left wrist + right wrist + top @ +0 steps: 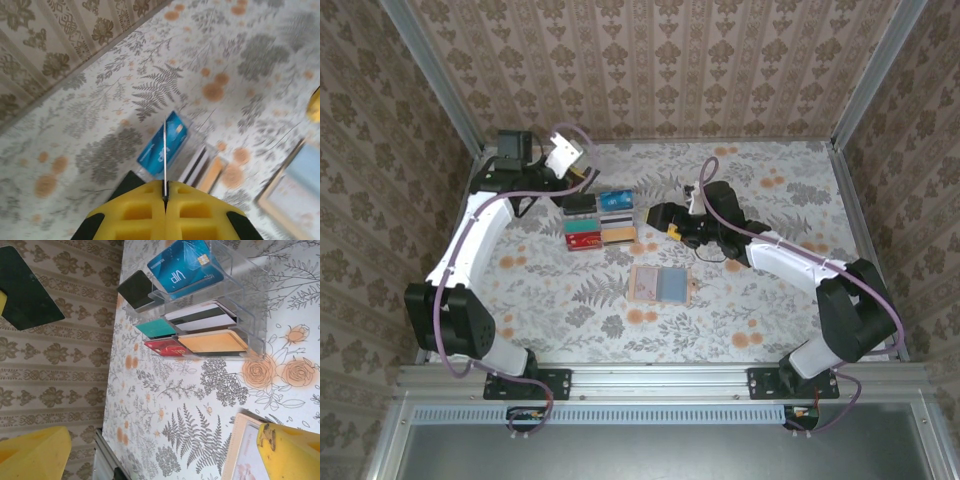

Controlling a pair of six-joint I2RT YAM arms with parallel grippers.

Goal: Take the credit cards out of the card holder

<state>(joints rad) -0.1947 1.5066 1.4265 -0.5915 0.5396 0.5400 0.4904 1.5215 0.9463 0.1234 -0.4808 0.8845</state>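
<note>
The left gripper point(165, 194) has its yellow pads pressed together on a thin card point(164, 150), seen edge-on, so I can't tell its colour. It looks light, stiff and slick, best pinched across its flat faces. The other credit cards point(583, 226) sit in a clear rack point(252, 315) at the far middle of the table, one blue card point(185, 267) among them. The tan card holder point(660, 285) lies open nearer, and the right gripper point(161, 452) is spread wide

A clear plastic rack point(248, 305) stands on the floral tabletop point(550, 310).
</note>
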